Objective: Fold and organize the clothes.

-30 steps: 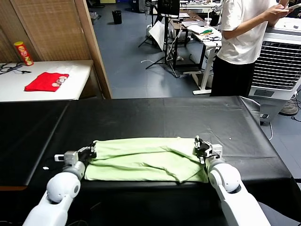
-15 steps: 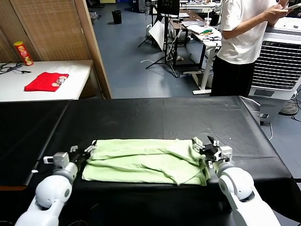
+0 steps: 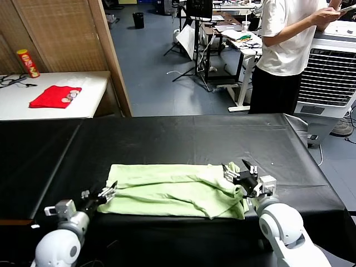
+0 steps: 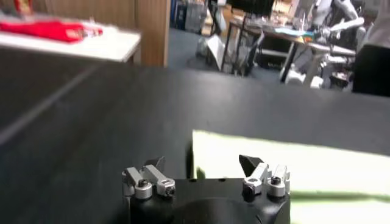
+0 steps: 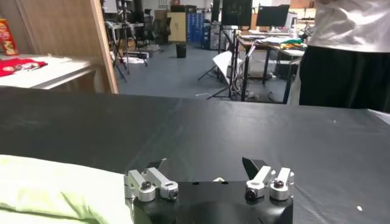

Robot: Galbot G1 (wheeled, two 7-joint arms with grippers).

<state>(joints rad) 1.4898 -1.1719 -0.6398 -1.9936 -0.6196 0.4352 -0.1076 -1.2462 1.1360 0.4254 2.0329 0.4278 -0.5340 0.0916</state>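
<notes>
Left gripper point(image 3: 102, 196) low in the lower left of the head view, fingers spread apart, gripping nothing, just off the left end of the pale green shirt point(image 3: 172, 189). Right gripper point(image 3: 241, 173) lower right of centre, fingers also apart, above the shirt's right end. Shirt lies folded into a long band across the near part of the black table point(image 3: 183, 136). Red garment point(image 3: 54, 95) on the white side table point(image 3: 94, 89), upper left.

head: high, forward-down | wrists: low, close | shared: shirt point(image 3: 172, 189)
</notes>
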